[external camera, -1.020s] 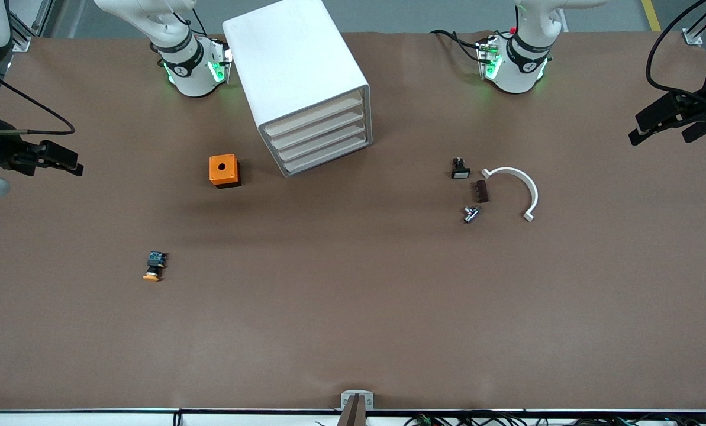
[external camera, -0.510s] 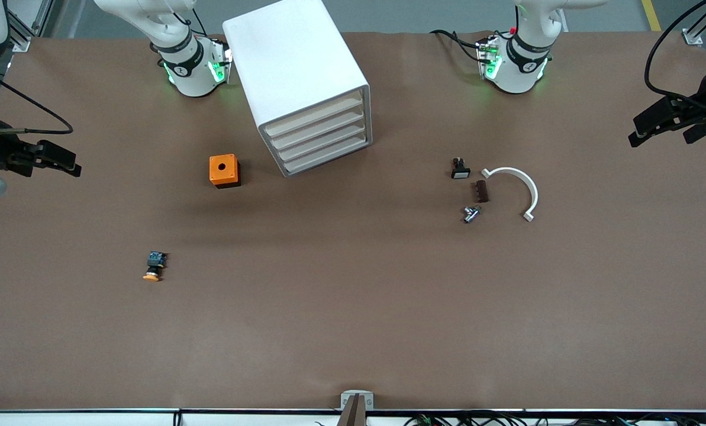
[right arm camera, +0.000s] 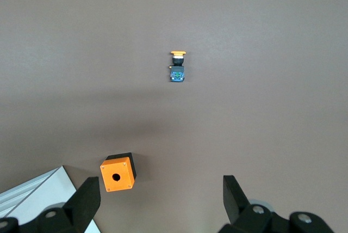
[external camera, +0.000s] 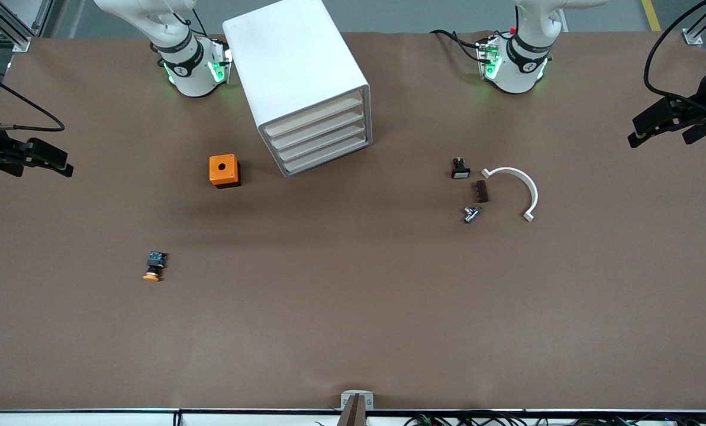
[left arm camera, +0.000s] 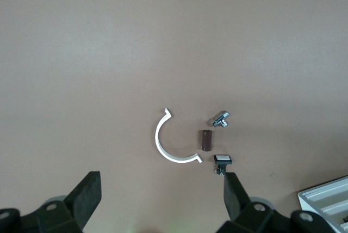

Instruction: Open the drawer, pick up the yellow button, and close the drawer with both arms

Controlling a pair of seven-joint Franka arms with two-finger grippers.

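Looking across my table, the button [external camera: 154, 267] lies nearest the front edge, toward the right arm's end. Farther back the cabinet [external camera: 296, 77] stands at the back edge, its top drawer [external camera: 314, 118] shut. My right gripper [external camera: 48, 160] and left gripper [external camera: 654, 124] hang at the end edges, fingers apart, holding nothing

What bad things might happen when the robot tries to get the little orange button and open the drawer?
1. The button is tiny and lies on its side on the table, so the fingers might knock it away.
2. The top drawer looks like the three drawers below it, so a gripper might pull the wrong one.
3. The orange cube sits beside the cabinet; the right gripper, open like the left gripper, may bump it.
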